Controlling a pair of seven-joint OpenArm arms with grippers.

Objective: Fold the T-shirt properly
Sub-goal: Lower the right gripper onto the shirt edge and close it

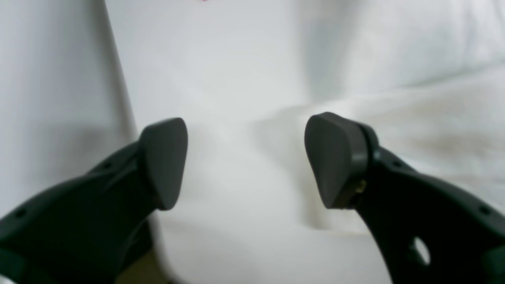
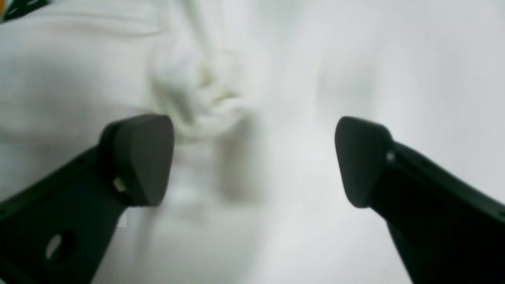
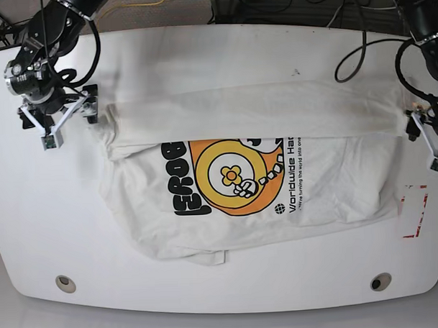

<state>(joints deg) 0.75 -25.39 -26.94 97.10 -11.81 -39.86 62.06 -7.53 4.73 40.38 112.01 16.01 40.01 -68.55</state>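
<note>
The left gripper (image 1: 245,161) has its two dark fingers spread wide apart, with nothing between them. The right gripper (image 2: 254,159) is the same, wide and holding nothing. Both arms point down.

One T-shirt (image 3: 247,159) is lying on one white table (image 3: 33,214); two grippers are hanging open, right gripper (image 3: 59,123) upper left, left gripper (image 3: 427,139) at right edge.

The T-shirt (image 3: 306,182) is looking like soft matt cotton, wrinkly all over, with a flat printed graphic (image 3: 227,177). The table (image 3: 201,57) is showing a smooth, slightly glossy white top. Both grippers' pads (image 1: 165,161) are looking like matt dark rubbery plastic.
</note>
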